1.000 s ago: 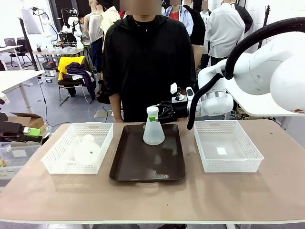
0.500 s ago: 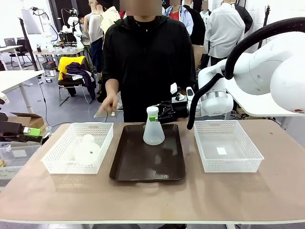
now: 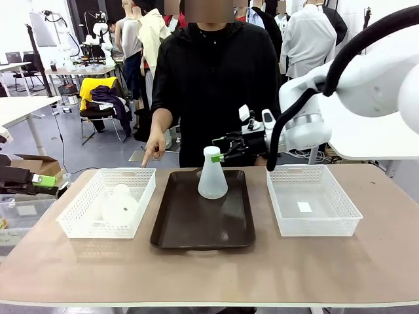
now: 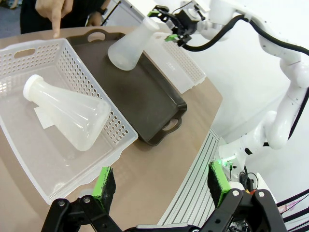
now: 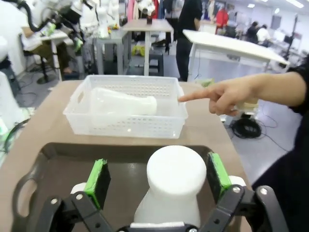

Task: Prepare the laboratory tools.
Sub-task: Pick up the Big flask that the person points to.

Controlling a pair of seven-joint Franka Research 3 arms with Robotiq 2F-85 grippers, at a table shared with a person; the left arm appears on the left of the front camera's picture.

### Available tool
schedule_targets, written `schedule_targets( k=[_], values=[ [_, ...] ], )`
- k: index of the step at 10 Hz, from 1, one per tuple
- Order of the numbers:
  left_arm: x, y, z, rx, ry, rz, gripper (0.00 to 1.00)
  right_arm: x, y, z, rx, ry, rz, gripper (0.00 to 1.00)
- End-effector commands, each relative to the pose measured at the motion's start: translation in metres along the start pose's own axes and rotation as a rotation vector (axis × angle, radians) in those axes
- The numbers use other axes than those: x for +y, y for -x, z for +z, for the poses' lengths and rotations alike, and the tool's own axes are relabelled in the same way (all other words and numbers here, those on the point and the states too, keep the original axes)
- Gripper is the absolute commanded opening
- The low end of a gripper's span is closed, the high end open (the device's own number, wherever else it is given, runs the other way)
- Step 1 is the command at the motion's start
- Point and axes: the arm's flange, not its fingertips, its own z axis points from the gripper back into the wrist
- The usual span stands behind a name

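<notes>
Flasks: two. One upright flask (image 3: 212, 178) is seated on the single tray (image 3: 196, 230), neck flanked by the wide-open right end effector (image 5: 157, 178); one lying flask (image 3: 120, 207) is laid in the left basket (image 3: 85, 226). Left end effector (image 4: 160, 184) is spread wide.
</notes>
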Motion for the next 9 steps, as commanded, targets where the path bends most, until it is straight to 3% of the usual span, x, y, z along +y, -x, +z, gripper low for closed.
schedule_targets(
  k=[1, 3, 5, 9],
  values=[
    [-0.001, 0.001, 0.001, -0.002, 0.006, -0.002, 1.00, 0.020, -0.019, 0.047, 0.109, -0.020, -0.061, 1.00],
    [-0.001, 0.001, 0.001, -0.002, 0.006, -0.002, 1.00, 0.041, -0.032, 0.101, 0.244, 0.135, -0.138, 1.00],
    [-0.001, 0.001, 0.001, -0.002, 0.006, -0.002, 1.00, 0.059, -0.044, 0.157, 0.326, 0.417, -0.118, 1.00],
    [-0.001, 0.001, 0.001, -0.002, 0.006, -0.002, 1.00, 0.110, -0.052, 0.217, 0.297, 0.585, -0.132, 1.00]
  ],
)
